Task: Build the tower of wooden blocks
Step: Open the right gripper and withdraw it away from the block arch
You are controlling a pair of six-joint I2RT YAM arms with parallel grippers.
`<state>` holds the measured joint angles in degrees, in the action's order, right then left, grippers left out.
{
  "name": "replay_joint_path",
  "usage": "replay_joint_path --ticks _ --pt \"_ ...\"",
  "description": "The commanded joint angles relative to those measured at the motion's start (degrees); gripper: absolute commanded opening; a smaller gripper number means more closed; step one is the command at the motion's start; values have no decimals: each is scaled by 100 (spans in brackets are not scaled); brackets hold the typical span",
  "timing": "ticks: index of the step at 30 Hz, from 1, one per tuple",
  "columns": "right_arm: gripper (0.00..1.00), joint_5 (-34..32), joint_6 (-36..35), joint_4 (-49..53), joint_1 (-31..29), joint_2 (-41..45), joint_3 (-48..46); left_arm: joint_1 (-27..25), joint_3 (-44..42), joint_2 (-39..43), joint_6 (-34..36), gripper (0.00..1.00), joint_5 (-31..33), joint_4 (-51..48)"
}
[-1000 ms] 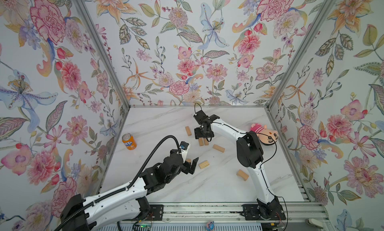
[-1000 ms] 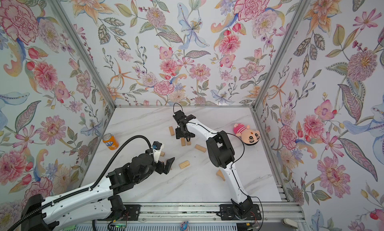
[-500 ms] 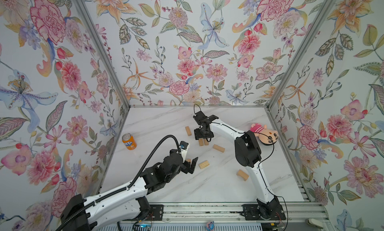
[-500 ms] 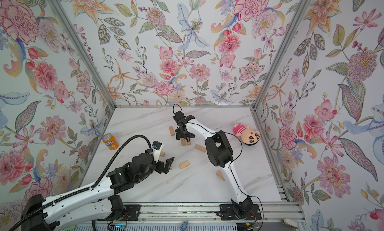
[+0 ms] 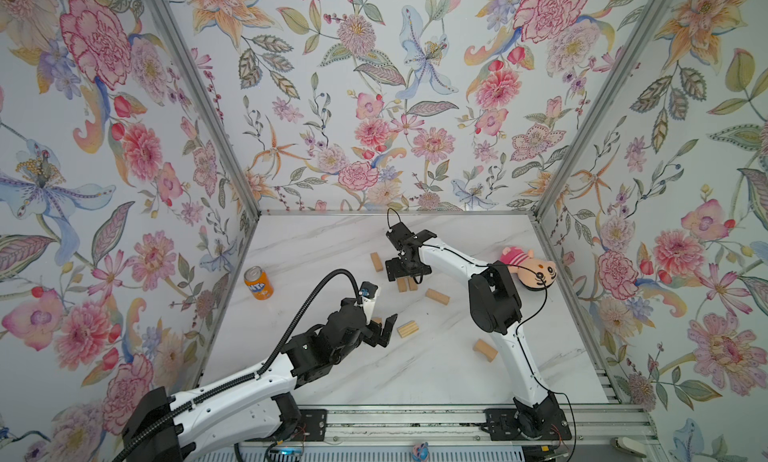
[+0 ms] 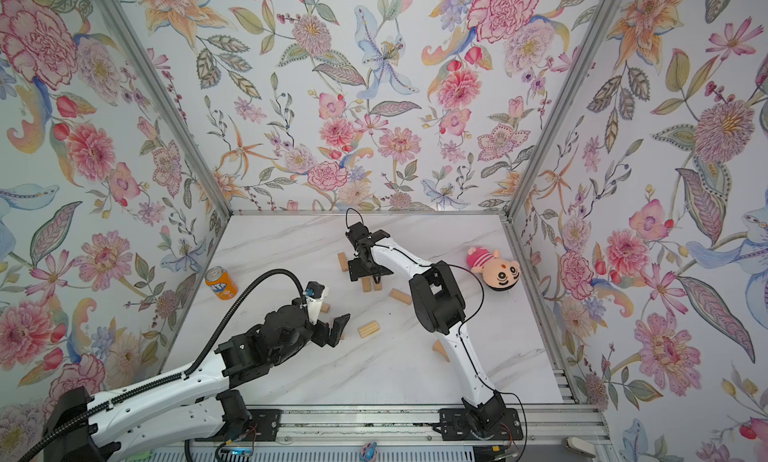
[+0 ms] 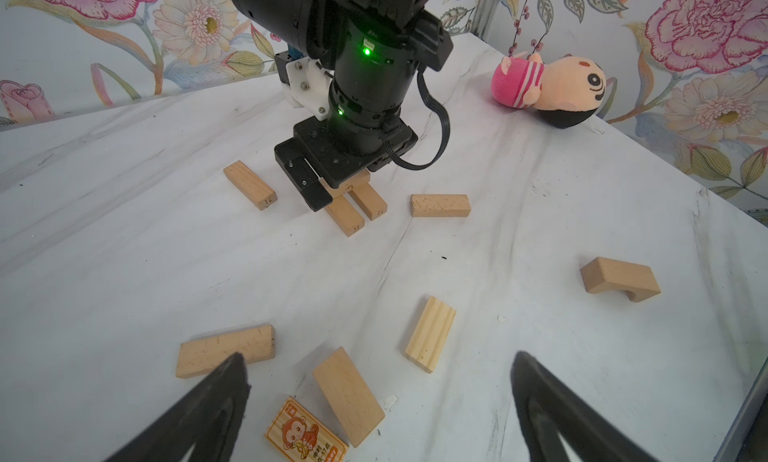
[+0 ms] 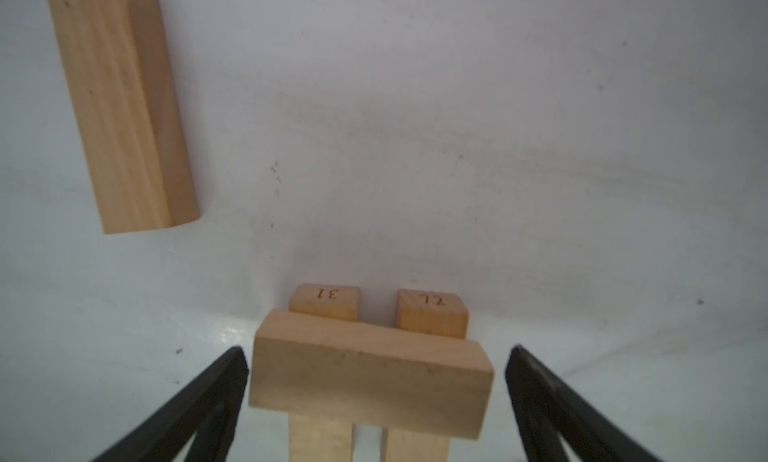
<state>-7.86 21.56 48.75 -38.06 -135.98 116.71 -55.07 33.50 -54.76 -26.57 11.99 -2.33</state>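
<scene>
Fingers of right gripper (image 8: 377, 348) are sitting spread, clear of the crosswise brick (image 8: 370, 385) topping the two-layer tower (image 7: 353, 208), mid-table. Nearer the front, left gripper (image 7: 378, 355) is hanging wide open, empty, over loose wood blocks (image 7: 430, 333).

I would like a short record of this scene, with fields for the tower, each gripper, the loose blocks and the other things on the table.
tower: two blocks side by side, one cross block laid on them
right gripper: open, jaws on either side of the cross block, a small gap on each side
left gripper: open, empty, over loose blocks
loose blocks: seven on the table, among them a monkey-print block, a ridged block and a curved block
other things: soda can, plush doll
</scene>
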Motion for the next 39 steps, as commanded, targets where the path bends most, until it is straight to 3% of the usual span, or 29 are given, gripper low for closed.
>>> replay_joint_path --ticks 1,10,18,26,31,39 --pt "99 -342 -164 164 -54 296 177 71 -54 19 3 99 -64 50" --pt "99 -574 7 161 -114 1395 -131 84 99 101 -56 99 6 -124" --pt "99 -881 673 -93 -105 2673 -1857 -21 -33 351 -315 99 -299 9" --pt "99 -766 1383 -787 -127 4249 -4117 -968 -180 427 -530 99 58 116" --pt "99 -857 1578 -839 -144 4986 -4946 -1665 -396 543 -797 99 559 153" --pt "99 -1082 1772 -928 -138 5791 -5880 -2161 -638 581 -1056 99 922 156"
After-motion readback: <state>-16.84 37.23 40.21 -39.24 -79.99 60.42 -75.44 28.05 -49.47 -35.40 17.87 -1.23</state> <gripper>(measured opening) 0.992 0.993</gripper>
